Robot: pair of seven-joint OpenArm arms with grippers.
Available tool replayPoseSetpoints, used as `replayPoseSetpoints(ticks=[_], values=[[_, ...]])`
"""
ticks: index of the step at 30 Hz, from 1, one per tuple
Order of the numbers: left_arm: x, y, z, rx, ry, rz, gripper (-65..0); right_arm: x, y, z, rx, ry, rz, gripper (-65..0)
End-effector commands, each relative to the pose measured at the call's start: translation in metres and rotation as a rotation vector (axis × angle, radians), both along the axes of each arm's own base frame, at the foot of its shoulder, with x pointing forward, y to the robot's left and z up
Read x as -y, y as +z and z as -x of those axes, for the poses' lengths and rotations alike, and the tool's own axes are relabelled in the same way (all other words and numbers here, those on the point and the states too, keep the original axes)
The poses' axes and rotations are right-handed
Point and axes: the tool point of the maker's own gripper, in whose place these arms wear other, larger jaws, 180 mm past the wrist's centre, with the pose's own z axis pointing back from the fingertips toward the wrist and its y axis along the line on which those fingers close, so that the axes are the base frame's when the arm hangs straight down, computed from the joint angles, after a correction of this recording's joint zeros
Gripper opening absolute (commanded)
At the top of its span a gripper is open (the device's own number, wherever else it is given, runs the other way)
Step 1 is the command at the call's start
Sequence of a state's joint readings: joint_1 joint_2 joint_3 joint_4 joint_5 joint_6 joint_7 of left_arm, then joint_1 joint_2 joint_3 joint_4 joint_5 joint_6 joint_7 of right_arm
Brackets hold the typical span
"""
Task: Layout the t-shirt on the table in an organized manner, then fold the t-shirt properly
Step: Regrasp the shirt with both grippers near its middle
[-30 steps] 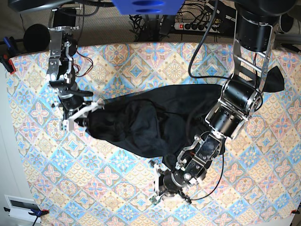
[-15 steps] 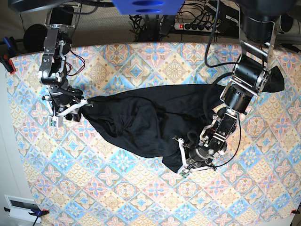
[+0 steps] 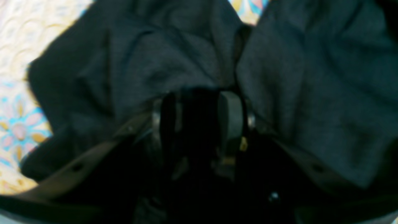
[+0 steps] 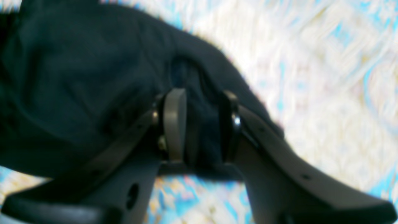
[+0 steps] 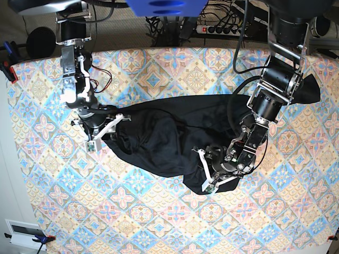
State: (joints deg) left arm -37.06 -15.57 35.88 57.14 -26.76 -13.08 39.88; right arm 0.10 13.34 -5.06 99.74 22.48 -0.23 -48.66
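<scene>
The black t-shirt (image 5: 164,137) lies crumpled in a long band across the middle of the table (image 5: 153,211). In the base view my left gripper (image 5: 205,172) rests on the shirt's near hem at the lower right. Its wrist view shows the left gripper (image 3: 199,115) open, fingers apart over the dark t-shirt (image 3: 311,77). My right gripper (image 5: 106,129) sits at the shirt's left end. Up close the right gripper (image 4: 202,124) is open, with a fold of the t-shirt (image 4: 77,68) lying loosely between its fingers, and the table (image 4: 326,77) showing beside it.
A power strip (image 5: 220,29) and cables lie behind the table's far edge. A red clamp (image 5: 10,71) grips the table's left corner. A white box (image 5: 24,233) sits on the floor at the lower left. Patterned table surface (image 3: 18,130) shows left of the left gripper.
The left gripper has opened from shut on the near hem. The right gripper has widened and moved right, toward the centre, and the shirt's left end has slackened.
</scene>
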Motion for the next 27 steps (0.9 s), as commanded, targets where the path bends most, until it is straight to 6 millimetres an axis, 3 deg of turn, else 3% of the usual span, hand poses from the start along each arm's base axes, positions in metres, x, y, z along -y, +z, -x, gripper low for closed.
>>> replayPoseSetpoints(ticks=[1,4,9,17,19,24,27], values=[[0.003,0.029,-0.014,0.071,-0.006,0.045,-42.3,-0.009,0.032,-0.024,0.116,0.028,-0.011,-45.0],[0.004,0.037,-0.004,0.086,-0.027,0.08,-42.3,-0.02,0.022,-0.03,0.088,0.063,-0.002,-42.8],[-0.007,0.017,0.025,0.003,-0.047,0.032,-42.3,-0.036,0.017,-0.034,0.075,0.144,0.039,-42.4],[-0.015,0.0,0.039,-0.035,-0.036,0.024,-42.6,-0.085,0.006,-0.016,0.056,0.344,0.099,-42.4],[-0.017,0.0,0.038,-0.029,-0.034,0.011,-46.3,-0.094,0.003,-0.011,0.049,0.372,0.101,-42.3],[-0.023,0.007,0.029,0.007,-0.017,0.007,-64.2,-0.117,-0.007,0.007,0.031,0.461,0.118,-42.3],[-0.037,0.031,0.009,0.07,0.069,0.08,-65.0,-0.121,-0.014,0.012,0.051,0.515,0.221,-42.3]])
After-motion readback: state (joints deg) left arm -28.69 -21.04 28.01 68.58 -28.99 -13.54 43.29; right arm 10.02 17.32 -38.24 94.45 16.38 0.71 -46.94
